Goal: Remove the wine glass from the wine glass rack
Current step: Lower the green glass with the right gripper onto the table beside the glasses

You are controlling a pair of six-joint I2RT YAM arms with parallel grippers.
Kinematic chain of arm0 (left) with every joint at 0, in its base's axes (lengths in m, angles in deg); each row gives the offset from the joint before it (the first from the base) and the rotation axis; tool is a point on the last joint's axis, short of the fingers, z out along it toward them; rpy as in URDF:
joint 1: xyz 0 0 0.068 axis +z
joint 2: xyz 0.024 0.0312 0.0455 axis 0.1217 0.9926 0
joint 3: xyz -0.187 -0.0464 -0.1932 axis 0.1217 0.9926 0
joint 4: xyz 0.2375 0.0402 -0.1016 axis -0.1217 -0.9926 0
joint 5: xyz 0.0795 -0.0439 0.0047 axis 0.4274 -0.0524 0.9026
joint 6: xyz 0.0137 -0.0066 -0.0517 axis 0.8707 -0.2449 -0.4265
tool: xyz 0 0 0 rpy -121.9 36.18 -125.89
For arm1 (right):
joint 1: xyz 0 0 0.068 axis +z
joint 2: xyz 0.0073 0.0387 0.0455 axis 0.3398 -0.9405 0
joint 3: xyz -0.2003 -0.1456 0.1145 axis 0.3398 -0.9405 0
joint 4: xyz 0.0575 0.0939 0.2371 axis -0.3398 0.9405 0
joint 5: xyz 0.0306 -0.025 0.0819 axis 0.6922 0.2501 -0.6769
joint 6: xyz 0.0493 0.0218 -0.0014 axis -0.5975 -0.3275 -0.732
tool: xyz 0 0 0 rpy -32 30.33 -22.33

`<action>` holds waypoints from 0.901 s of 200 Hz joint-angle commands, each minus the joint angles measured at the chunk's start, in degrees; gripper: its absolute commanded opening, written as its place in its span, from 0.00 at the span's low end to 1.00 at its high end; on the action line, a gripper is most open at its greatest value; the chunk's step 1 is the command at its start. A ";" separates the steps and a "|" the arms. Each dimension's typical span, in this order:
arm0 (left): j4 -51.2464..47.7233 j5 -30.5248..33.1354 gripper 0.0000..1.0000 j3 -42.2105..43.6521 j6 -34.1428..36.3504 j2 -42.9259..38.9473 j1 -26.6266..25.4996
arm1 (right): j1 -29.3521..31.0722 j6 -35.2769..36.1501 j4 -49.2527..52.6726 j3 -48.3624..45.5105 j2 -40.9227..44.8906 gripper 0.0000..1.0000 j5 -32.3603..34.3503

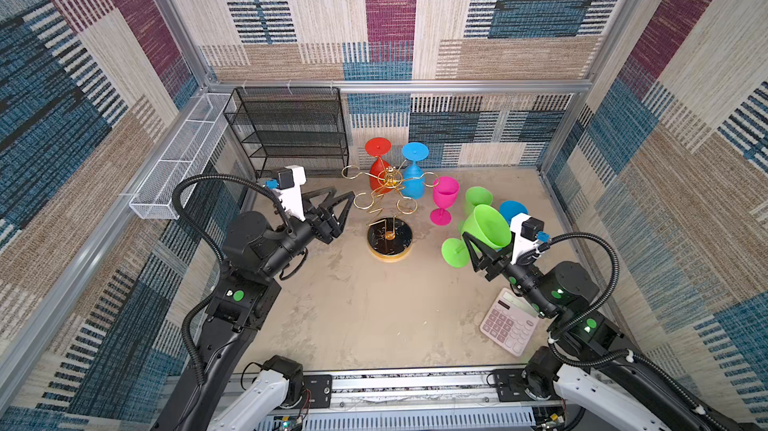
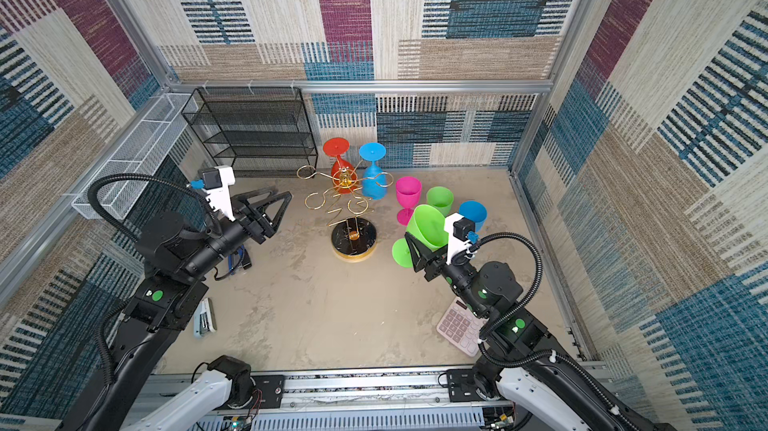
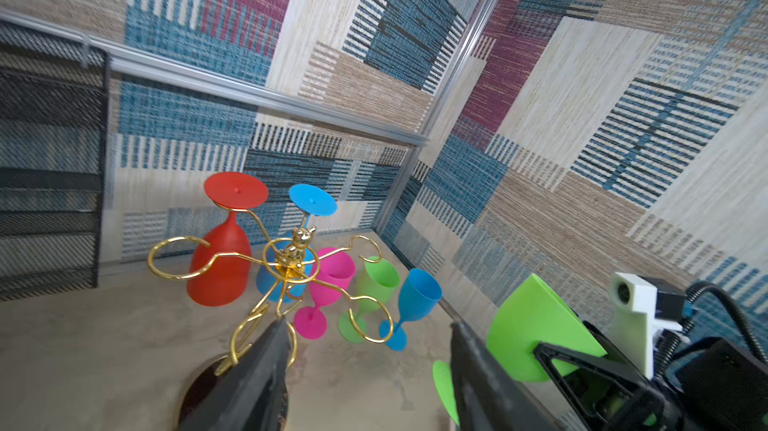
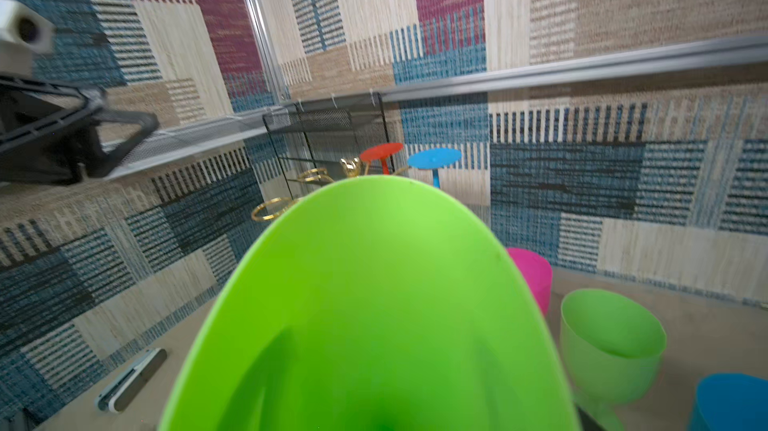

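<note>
The gold wine glass rack (image 1: 388, 183) stands on its round black base (image 1: 389, 242) in mid-table. A red glass (image 1: 380, 167) and a blue glass (image 1: 413, 175) hang upside down from its far arms; its other loops are empty. My right gripper (image 1: 482, 242) is opening around the bowl of a green wine glass (image 1: 486, 227), tilted above the table to the right of the rack. That bowl (image 4: 374, 316) fills the right wrist view and hides the fingers. My left gripper (image 1: 343, 194) is open and empty, just left of the rack, fingertips (image 3: 282, 325) well short of the gold wire.
A pink glass (image 1: 444, 198), a green glass (image 1: 478, 198) and a blue glass (image 1: 513, 210) stand upright right of the rack. A calculator (image 1: 509, 321) lies under the right arm, a stapler (image 2: 203, 318) near the left arm. Black mesh shelf (image 1: 286, 129) and white basket (image 1: 178, 158) line the back left.
</note>
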 commanded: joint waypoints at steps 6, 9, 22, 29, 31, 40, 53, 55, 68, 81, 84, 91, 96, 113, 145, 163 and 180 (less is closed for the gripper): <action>0.55 8.25 0.69 0.88 8.29 -1.98 0.02 | 0.07 -3.49 -4.16 -4.33 -1.54 0.78 5.35; 0.41 8.56 0.70 0.91 8.41 -2.12 0.03 | 0.07 -3.71 -4.88 -4.90 -1.71 0.78 5.58; 0.21 9.65 0.72 1.24 8.76 -2.59 0.02 | -0.02 -4.23 -7.96 -6.96 -2.91 0.78 6.88; 0.45 9.79 0.72 1.49 8.91 -2.83 0.02 | -0.01 -4.39 -9.38 -7.73 -3.65 0.78 7.93; 0.54 9.79 0.73 1.59 9.01 -2.84 0.04 | -0.01 -4.53 -9.85 -7.96 -3.85 0.79 8.22; 0.80 10.24 0.73 1.87 9.13 -3.10 0.02 | -0.10 -4.56 -11.86 -8.75 -4.99 0.79 9.34; 1.39 11.10 0.74 2.39 9.55 -3.42 0.02 | -0.34 -4.12 -14.65 -9.54 -6.88 0.79 10.03; 1.47 11.20 0.74 2.50 9.67 -3.45 0.02 | -0.41 -4.15 -15.01 -9.63 -7.22 0.79 10.12; 1.76 11.91 0.75 2.68 10.18 -3.66 0.06 | -1.00 -3.90 -17.38 -9.90 -9.75 0.80 10.32; 1.63 12.58 0.76 2.59 10.90 -3.80 0.02 | -2.06 -4.03 -19.84 -10.22 -12.30 0.80 9.97; 1.54 12.69 0.76 2.59 10.95 -3.87 0.02 | -2.45 -4.07 -20.45 -10.27 -12.83 0.80 9.67; 1.38 12.98 0.76 2.59 11.21 -3.87 0.02 | -3.30 -4.24 -21.84 -10.51 -14.18 0.80 8.70; 1.30 13.03 0.76 2.58 11.32 -3.92 0.02 | -3.97 -4.25 -22.90 -10.70 -15.13 0.80 7.85; 1.26 13.42 0.77 2.81 11.80 -4.14 0.02 | -5.72 -4.26 -26.29 -10.99 -17.68 0.80 6.47; 1.80 14.33 0.77 3.46 12.61 -4.39 0.02 | -7.34 -1.79 -34.17 -12.03 -22.37 0.80 5.45; 2.64 15.14 0.78 4.00 13.04 -4.47 0.02 | -7.71 -0.42 -36.94 -11.94 -25.55 0.80 5.48; 2.91 15.92 0.79 4.22 13.63 -4.59 0.02 | -8.01 0.34 -38.88 -11.51 -28.91 0.81 5.82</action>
